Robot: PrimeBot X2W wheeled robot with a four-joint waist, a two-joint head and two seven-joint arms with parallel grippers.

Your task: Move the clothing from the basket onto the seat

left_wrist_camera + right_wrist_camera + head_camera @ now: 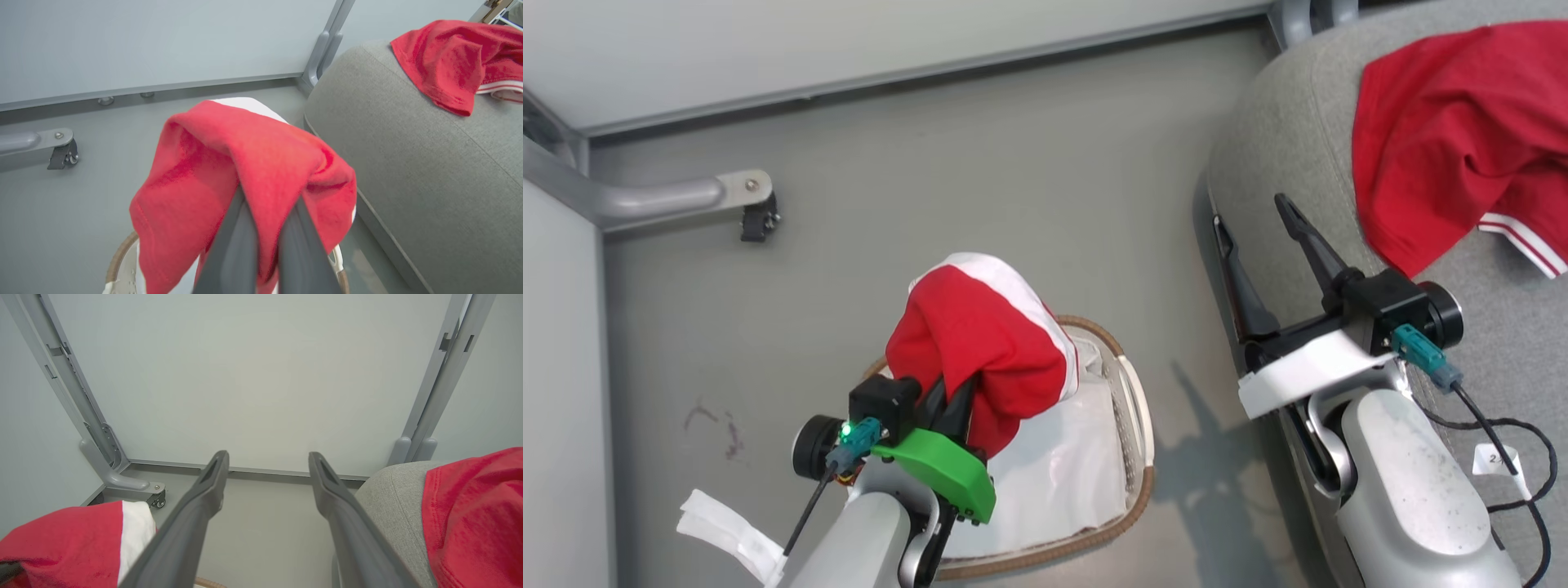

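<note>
Two garments, split: striped-trim garment [1445,139] draped on seat [1282,147], done; second garment [972,335] clamped in left pincer [953,404], high over basket [1143,482], likely to clear rim before carrying seatward. Right pincer [1250,211] spread apart, empty, at seat edge, out of path.

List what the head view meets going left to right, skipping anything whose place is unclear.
castor on the grey frame foot → red garment with a white band, pinched in the left gripper → right gripper, open → red garment with striped trim lying on the seat
</note>
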